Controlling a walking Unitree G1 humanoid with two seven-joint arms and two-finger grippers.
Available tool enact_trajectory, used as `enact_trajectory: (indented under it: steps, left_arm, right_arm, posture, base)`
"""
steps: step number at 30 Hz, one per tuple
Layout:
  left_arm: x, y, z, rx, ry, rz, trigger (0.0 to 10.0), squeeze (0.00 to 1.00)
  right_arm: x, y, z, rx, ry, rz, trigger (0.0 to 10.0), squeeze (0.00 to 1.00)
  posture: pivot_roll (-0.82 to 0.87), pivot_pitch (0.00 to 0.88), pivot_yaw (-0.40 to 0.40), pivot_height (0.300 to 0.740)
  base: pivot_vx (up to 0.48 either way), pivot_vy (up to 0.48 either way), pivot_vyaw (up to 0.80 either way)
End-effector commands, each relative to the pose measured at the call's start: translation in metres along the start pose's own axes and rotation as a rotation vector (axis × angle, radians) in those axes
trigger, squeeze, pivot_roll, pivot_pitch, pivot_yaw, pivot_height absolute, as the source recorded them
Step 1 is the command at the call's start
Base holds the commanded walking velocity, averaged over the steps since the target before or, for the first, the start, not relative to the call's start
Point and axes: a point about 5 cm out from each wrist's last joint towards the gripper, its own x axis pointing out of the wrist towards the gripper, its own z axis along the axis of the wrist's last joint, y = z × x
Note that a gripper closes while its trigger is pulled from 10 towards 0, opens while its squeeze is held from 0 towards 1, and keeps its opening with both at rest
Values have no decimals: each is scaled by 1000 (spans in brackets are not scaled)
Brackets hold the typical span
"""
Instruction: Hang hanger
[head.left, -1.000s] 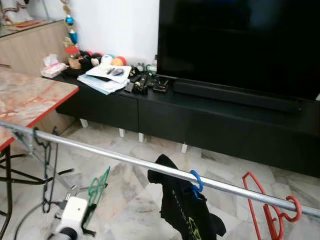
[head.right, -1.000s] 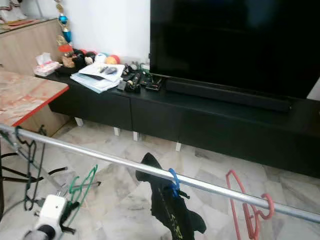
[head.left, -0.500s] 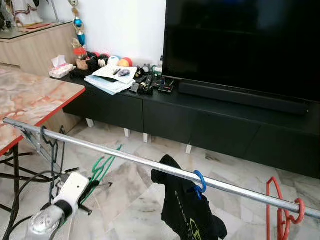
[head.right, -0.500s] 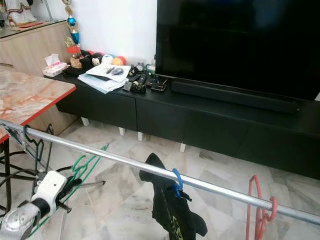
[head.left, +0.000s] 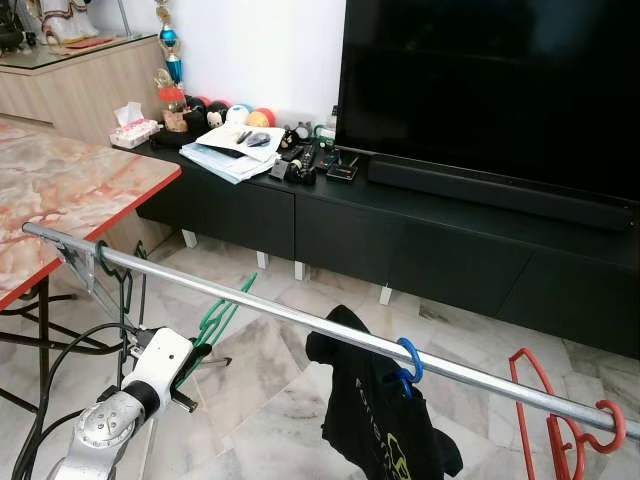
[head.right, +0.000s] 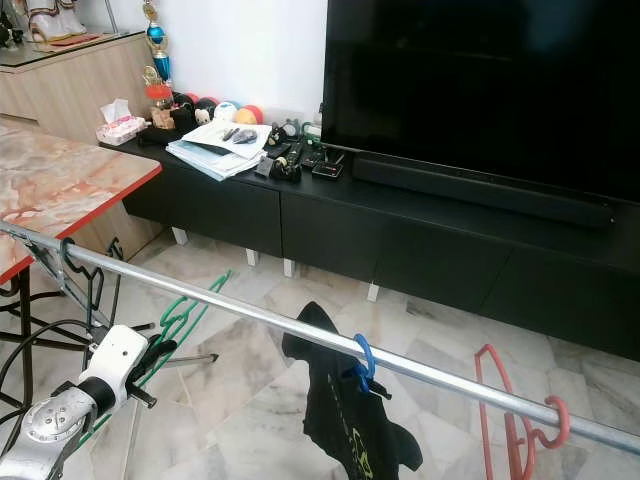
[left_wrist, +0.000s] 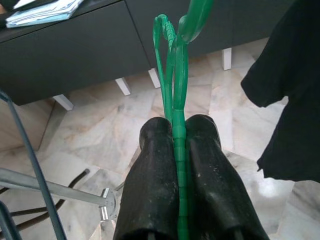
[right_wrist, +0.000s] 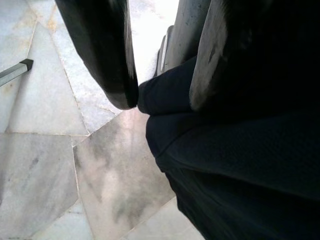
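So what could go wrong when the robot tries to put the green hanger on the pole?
The left gripper pinches the green hanger by one thin edge, so it might twist or slip. Its hook sits just under the metal rail and could bump it. The black shirt hangs close by and could snag.

The robot's silver left arm (head.left: 105, 428), down at about seven o'clock from the middle of the head view, is a run of brushed metal segments, rounded at the joint, where a flat circular cap with small screw heads catches the light. A black collar ring separates that joint from a glossy white, boxy wrist housing (head.left: 160, 358) with softened corners. Beyond the housing sits the black left gripper (left_wrist: 179, 165): two long, thick fingers (left_wrist: 152, 190) of matte black rubbery material, rounded at the tips and speckled with pale dust. The right gripper's fingers (right_wrist: 102, 55) are the same dull black, broad, with curved ends.
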Motion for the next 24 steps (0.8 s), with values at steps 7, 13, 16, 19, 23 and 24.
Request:
enact_trajectory:
  steps: [7, 13, 16, 19, 23, 24]
  left_arm:
    - [2, 0, 21, 122, -77, -84, 10000, 0]
    - [4, 7, 34, 92, -143, -36, 10000, 0]
    - [4, 11, 41, 67, -182, -1, 10000, 0]
    - [4, 11, 42, 69, -191, -4, 10000, 0]
    - [5, 12, 39, 71, -161, 2, 10000, 0]
    - [6, 12, 38, 70, -143, 12, 10000, 0]
  right_arm:
    - [0, -1, -1, 8, 0, -3, 10000, 0]
    - [-1, -2, -1, 6, 0, -2, 10000, 0]
    - [-1, -2, -1, 4, 1, -3, 10000, 0]
    - [-1, -2, -1, 4, 1, -4, 10000, 0]
    - [-1, -2, -1, 3, 1, -4, 10000, 0]
    - [-1, -2, -1, 2, 2, -4, 10000, 0]
  posture:
    - [70, 0, -33, 740]
    - [69, 0, -36, 740]
    - [71, 0, -38, 740]
    - [68, 0, -37, 740]
    - [71, 0, -39, 740]
    - [70, 0, -39, 740]
  base:
    - [0, 0, 0]
    - [0, 0, 0]
    - [0, 0, 0]
    - [0, 0, 0]
    - [0, 0, 0]
    - [0, 0, 0]
